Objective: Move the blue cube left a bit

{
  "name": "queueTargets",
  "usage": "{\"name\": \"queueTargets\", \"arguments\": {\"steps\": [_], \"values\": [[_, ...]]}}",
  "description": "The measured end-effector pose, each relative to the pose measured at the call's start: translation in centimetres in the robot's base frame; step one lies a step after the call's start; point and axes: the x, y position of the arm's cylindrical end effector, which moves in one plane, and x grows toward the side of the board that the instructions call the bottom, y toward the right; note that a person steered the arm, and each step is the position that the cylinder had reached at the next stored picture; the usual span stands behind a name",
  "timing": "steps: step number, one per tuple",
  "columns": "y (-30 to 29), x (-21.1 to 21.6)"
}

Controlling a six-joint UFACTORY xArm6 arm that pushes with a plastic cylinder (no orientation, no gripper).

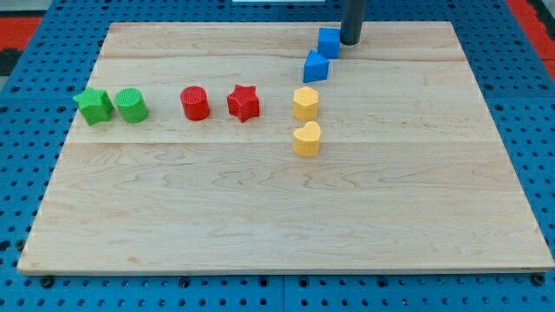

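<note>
The blue cube [329, 42] sits near the view's top edge of the wooden board [260, 199], right of centre. My tip [350, 42] is just to the cube's right, touching it or nearly so. A second blue block [316, 67], wedge-like in shape, lies just below and left of the cube.
A yellow hexagonal block [305, 103] and a yellow heart [307, 139] sit below the blue blocks. A red star [244, 102] and a red cylinder [195, 103] lie left of them. A green cylinder [132, 105] and a green star [93, 106] are at the far left.
</note>
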Motion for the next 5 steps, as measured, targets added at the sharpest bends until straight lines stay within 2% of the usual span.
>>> {"name": "queueTargets", "arguments": {"steps": [1, 2, 4, 5], "values": [[2.5, 1.4], [2.4, 2.0], [-2.1, 1.3], [-2.5, 0.8]]}}
